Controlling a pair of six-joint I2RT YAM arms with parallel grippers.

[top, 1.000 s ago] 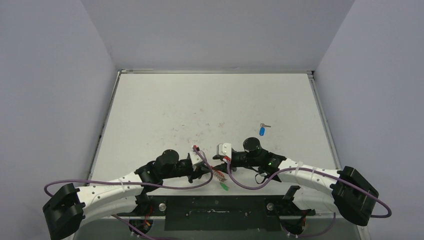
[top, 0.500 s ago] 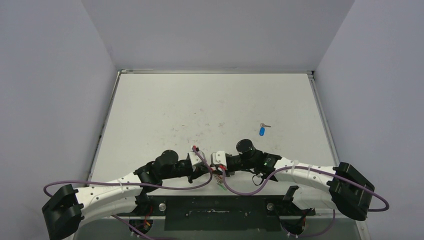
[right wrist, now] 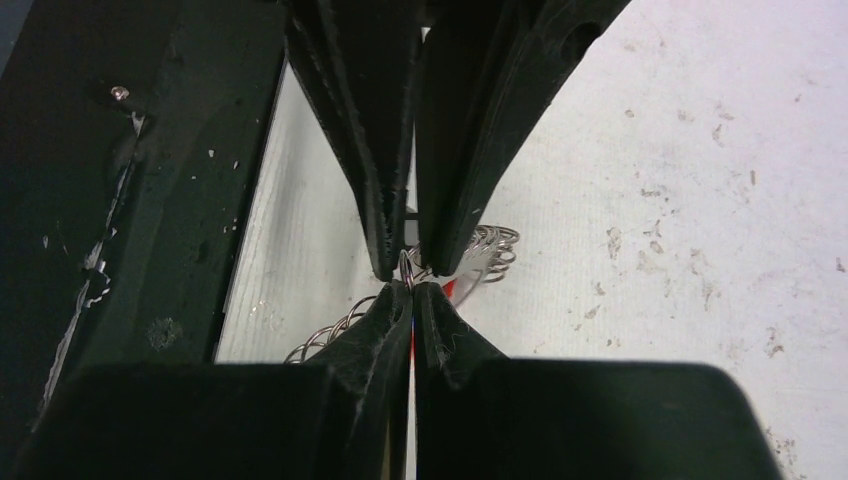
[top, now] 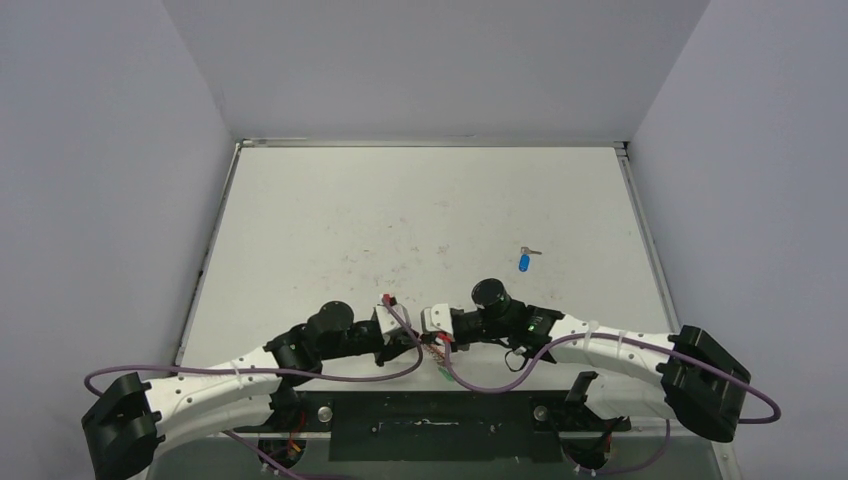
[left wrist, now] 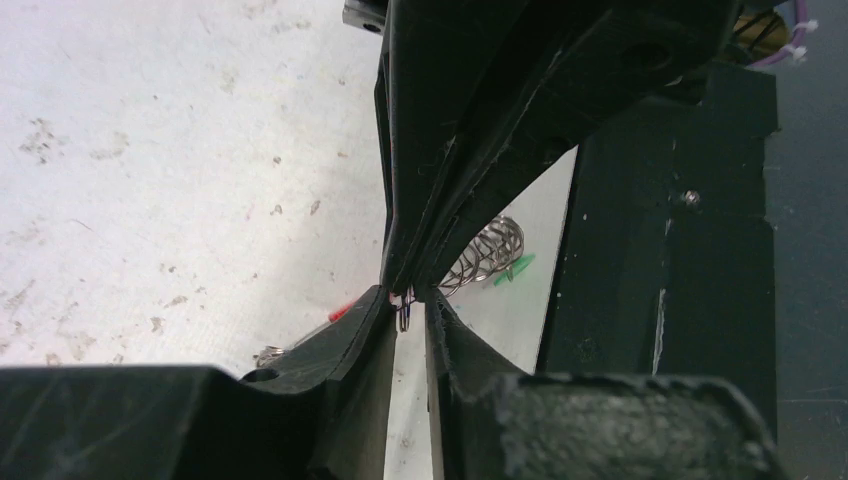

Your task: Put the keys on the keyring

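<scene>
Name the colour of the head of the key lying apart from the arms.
Silvery; the key shows best in the top external view.

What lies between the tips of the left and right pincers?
A small wire loop of the keyring, where the left pincer and the right pincer meet; both wrist views show it.

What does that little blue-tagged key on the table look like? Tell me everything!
The blue-tagged key looks tiny from above. It has a silvery head with a bright blue tag that looks like plastic, and a short silvery blade poking out toward the right. It lies flat on the white, scuffed table, right of the middle, all by itself. Only the table touches it. Its teeth are too small to see.
</scene>
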